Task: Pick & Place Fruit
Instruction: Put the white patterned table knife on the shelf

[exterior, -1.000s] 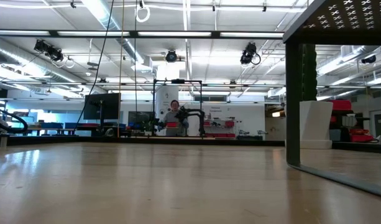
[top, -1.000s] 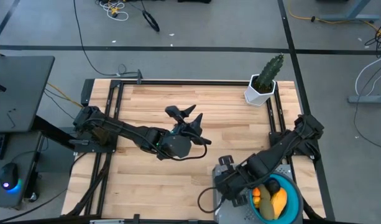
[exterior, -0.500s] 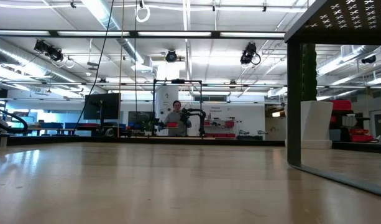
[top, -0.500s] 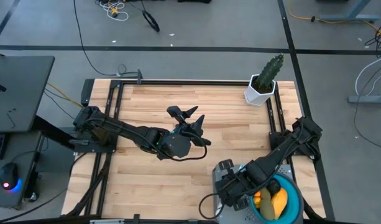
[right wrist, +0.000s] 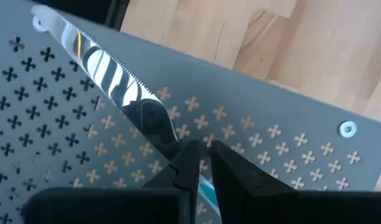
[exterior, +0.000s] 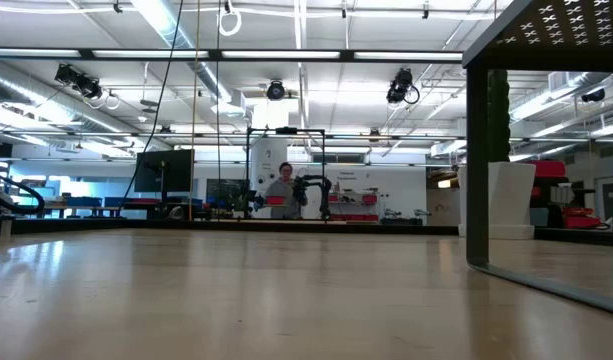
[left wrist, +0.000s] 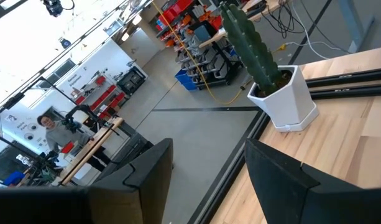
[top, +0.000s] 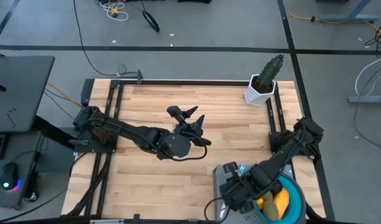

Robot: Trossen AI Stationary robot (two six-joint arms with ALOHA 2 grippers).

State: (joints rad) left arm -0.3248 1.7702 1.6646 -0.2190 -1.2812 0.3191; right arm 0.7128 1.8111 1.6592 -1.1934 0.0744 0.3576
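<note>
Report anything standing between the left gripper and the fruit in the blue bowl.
The right arm lies across the route, its right gripper shut on nothing above a serrated knife on the perforated grey tray, beside the blue bowl of yellow and orange fruit. The left gripper hovers mid-table, open.

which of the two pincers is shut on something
Neither. The right pincer, low over the grey perforated board, is shut but empty above a serrated knife. The left pincer hangs open and empty above mid-table.

Cactus (top: 270, 70) in white pot (top: 260, 93); knife (right wrist: 109, 74) on perforated plate (right wrist: 289, 155).
</note>
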